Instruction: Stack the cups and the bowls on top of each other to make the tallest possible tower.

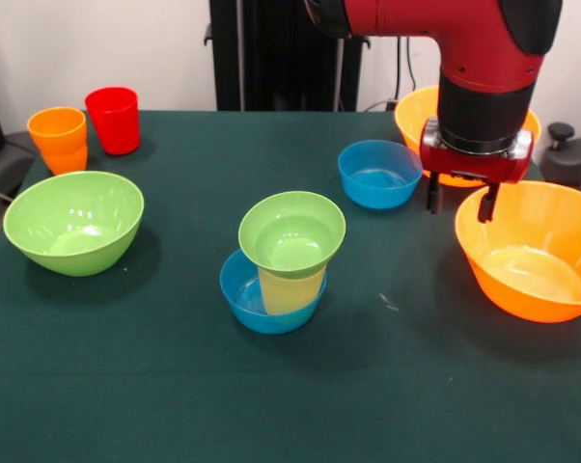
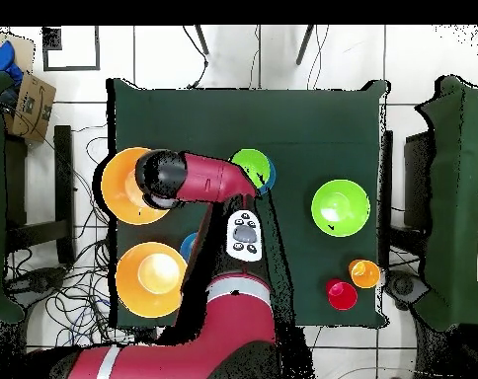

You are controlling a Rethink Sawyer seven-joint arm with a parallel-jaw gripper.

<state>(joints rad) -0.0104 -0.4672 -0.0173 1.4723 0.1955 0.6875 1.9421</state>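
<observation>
Front view shows the gripper [image 1: 458, 203] released, hanging over the near orange bowl's [image 1: 537, 253] rim; mid-bench, a green bowl [image 1: 292, 231] tops a yellow cup [image 1: 290, 289] inside a blue bowl [image 1: 252, 299].

Table [image 1: 175, 386] cloth was dark green, plain. Landmark = the tower [image 1: 289, 260]: small green bowl [image 1: 292, 231] on top, pale yellow see-through cup [image 1: 290, 289] under it, small blue bowl [image 1: 247, 299] at btm. Right & behind tower: 2nd blue bowl [image 1: 377, 174]. Further right: 2 orange bowls, near one [image 1: 532, 251] w/ yellowish sheen inside, far one [image 1: 416, 111] yellow-orange. Left of tower: lime-green large bowl [image 1: 73, 222]. Behind-left: orange cup [image 1: 59, 138], red cup [image 1: 114, 119]. Arm [image 1: 445, 29] red w/ black joints; gripper [image 1: 459, 201] block red, fingers [image 1: 485, 204] black.
</observation>
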